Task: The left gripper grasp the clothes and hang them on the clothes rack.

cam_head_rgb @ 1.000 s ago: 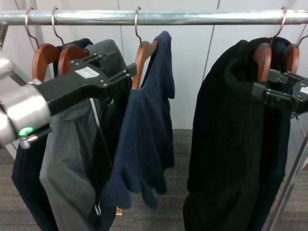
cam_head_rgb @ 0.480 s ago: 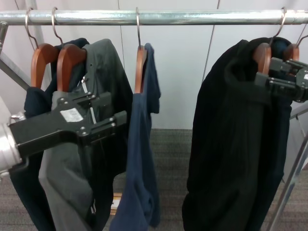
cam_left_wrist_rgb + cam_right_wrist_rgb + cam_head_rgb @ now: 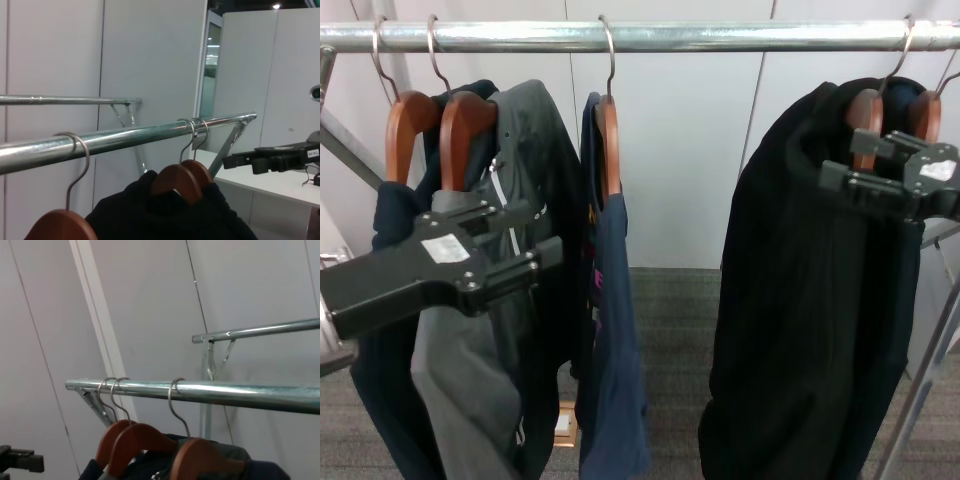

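Note:
The navy T-shirt hangs edge-on from its brown wooden hanger. The hanger's metal hook sits over the silver clothes rack pole. A bit of pink print shows on the shirt. My left gripper is low and to the left of the hanger, in front of the grey-and-black jacket. It is open and holds nothing. In the left wrist view the pole crosses with a hook over it. My right gripper is parked open by the black coat.
Two more wooden hangers carry the jacket and a dark garment at the left. The coat's hangers are at the far right. A slanted rack support runs down the right side. A second rail stands behind.
My left gripper has pulled back down and left from the hanger. The T-shirt has turned on its hook from side-on to edge-on. The right gripper has shifted slightly.

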Tool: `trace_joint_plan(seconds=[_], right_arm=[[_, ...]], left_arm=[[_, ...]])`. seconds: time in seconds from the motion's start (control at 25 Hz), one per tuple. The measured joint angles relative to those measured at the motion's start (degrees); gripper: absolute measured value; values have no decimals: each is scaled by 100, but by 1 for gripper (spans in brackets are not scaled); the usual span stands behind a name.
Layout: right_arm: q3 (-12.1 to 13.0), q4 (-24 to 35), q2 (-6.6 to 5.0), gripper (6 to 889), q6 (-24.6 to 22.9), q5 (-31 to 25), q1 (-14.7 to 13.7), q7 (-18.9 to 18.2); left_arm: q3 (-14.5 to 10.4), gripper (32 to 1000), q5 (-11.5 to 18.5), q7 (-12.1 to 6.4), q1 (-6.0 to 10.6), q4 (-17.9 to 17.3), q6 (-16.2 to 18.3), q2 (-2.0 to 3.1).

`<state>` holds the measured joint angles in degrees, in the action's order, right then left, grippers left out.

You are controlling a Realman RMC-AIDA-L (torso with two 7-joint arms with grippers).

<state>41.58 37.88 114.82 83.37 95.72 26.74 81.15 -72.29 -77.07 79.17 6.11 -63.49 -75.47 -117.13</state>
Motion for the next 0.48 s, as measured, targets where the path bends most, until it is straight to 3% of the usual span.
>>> trace_joint_plan(seconds=[0.16,0.48], right_arm=[[0,-122,80,822,-2,0,22,-135],[0,-152,84,822,-6,0,0,-271]], left_arm=[[103,635,-41,2,-16,-15,-39,3],[99,635,-53,9,-13,2,-47,3]])
